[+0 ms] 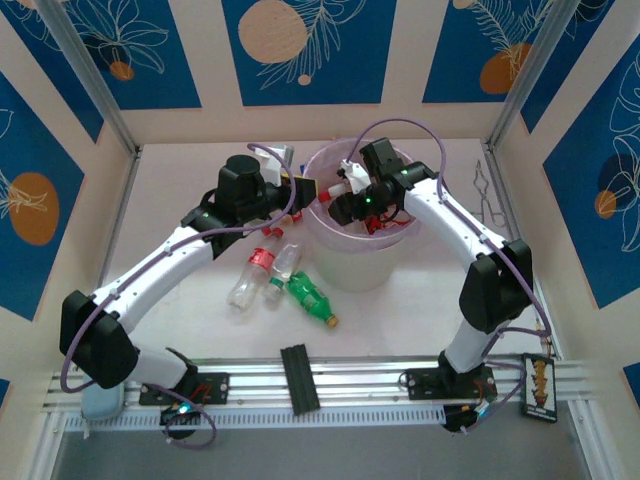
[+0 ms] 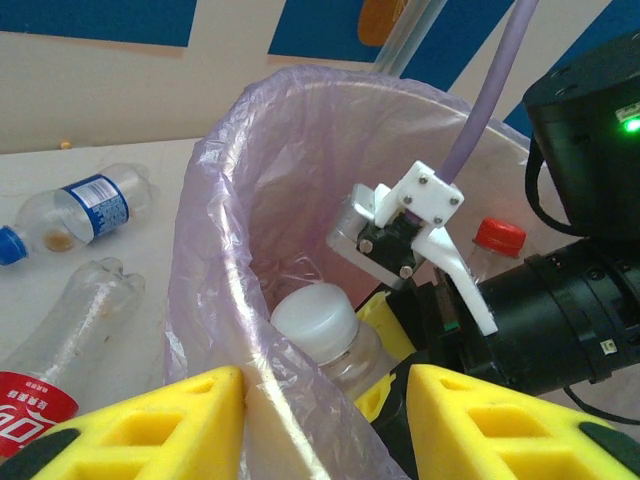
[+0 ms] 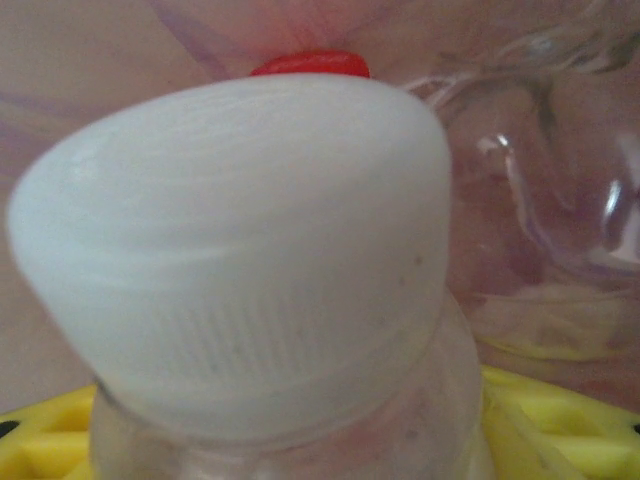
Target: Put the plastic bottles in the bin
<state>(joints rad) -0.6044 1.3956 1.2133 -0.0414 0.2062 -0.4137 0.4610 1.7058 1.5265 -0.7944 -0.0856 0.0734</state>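
While your right gripper (image 1: 337, 207) hangs inside the bin (image 1: 372, 268), its wrist view puts a white-capped bottle (image 3: 240, 250) upright and close to the lens, between that arm's yellow fingers (image 3: 560, 415). You can see the jaws standing on either side of its neck, but you cannot tell whether they press on it. Beyond the white cap, a red cap (image 3: 310, 63) and a clear bottle (image 3: 540, 200) lie in the bin against the pinkish bag.

Your left gripper (image 1: 303, 190) sits at the bin's left rim. Its jaws are partly apart and grip nothing. The bag-lined rim (image 2: 215, 200) runs up through the gap, with the left finger (image 2: 150, 425) outside the bin and the other over the inside. From here you also see the white-capped bottle just inside the rim.

On the worktop (image 1: 180, 330), near the bin's front left, a clear red-labelled bottle (image 1: 250, 278) and the green bottle (image 1: 308, 297) lie close together. The left wrist view shows a blue-labelled bottle (image 2: 90, 205) on its side outside the bin, and a clear red-labelled bottle (image 2: 70, 330) nearer the left finger.
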